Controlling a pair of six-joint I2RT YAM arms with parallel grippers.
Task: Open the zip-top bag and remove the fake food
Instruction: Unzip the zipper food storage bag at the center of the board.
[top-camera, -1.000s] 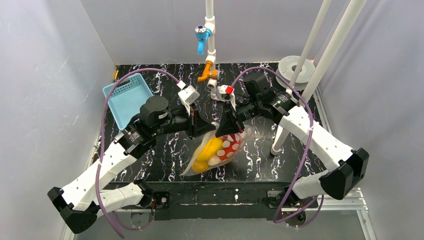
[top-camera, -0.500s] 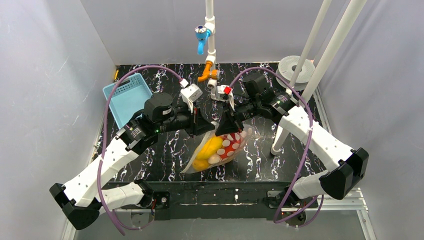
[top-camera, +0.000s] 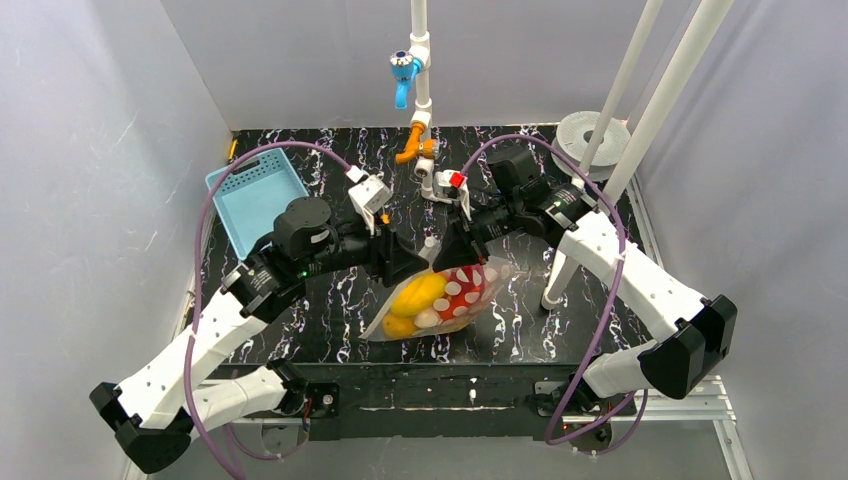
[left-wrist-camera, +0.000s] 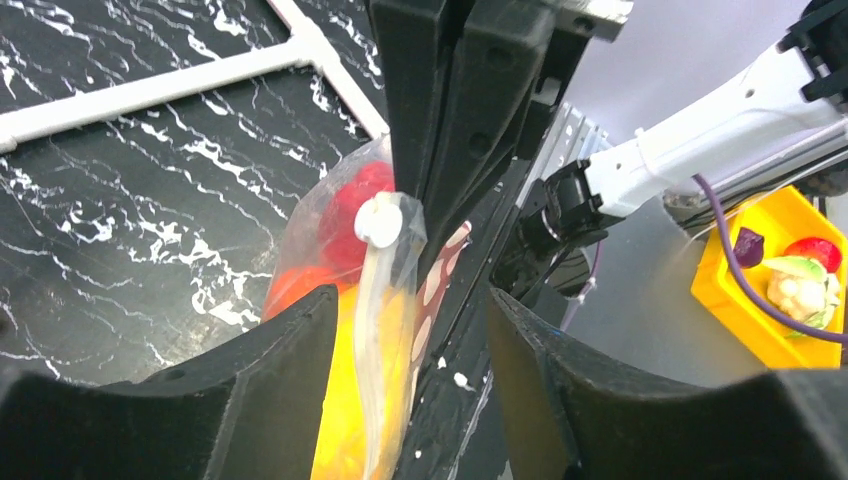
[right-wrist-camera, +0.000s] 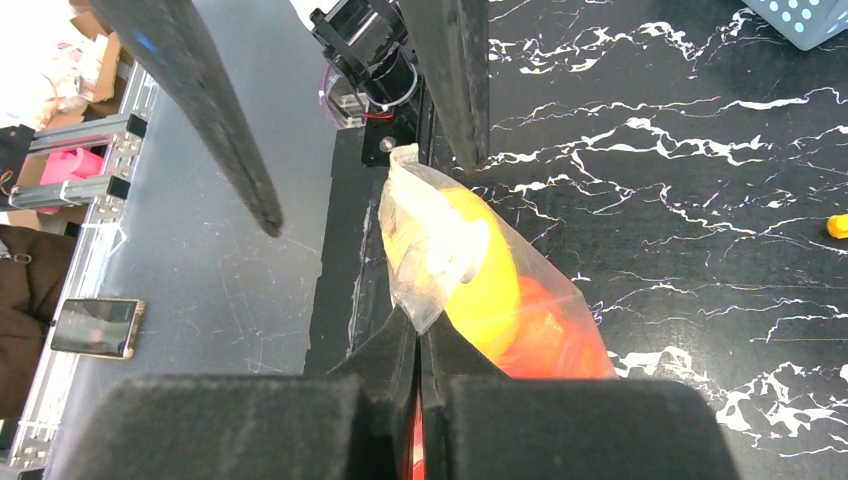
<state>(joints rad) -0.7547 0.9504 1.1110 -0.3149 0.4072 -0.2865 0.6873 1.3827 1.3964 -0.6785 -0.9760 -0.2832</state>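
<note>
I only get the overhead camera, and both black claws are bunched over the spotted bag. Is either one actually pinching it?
Observer: Yes, the right gripper. Its own camera shows its jaws pressed together on a fold of the zip-top bag.
Operator: And the left one?
Observer: The left gripper is open. The bag's zip strip, with its white round tab, stands between the jaws and is not squeezed.
Operator: Anything beyond the table that I'm missing?
Observer: The left wrist view shows a yellow bin off the table, holding other toy pieces.

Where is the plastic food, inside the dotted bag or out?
Inside: yellow and red fake food shows through the clear zip-top bag.
</note>
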